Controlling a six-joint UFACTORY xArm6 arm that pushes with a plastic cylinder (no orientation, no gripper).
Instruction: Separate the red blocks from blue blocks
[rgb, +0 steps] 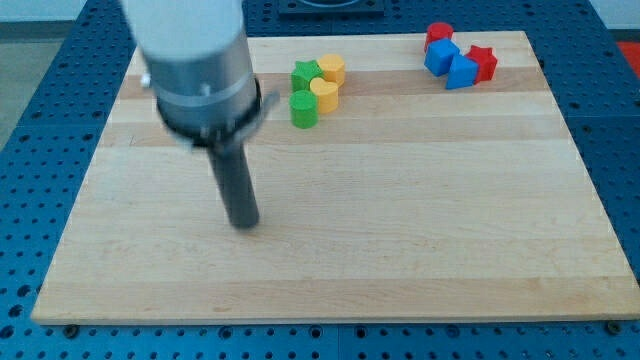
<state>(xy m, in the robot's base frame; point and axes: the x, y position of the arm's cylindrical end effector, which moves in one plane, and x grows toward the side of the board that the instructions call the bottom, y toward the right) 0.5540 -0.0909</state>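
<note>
One camera looks down at a steep slant over the bench (400, 220) from its near long edge, close enough that the bench nearly fills the view.

Red and blue blocks clustered at the board's (400, 250) top right

My tip (244, 222) rests well left, below the green and yellow blocks.

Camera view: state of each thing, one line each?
my tip: on bare board, far from all blocks
red blocks: touching the blue ones, not separated
blue blocks: clustered at view's top right
green blocks: beside yellow
yellow blocks: beside green
</note>
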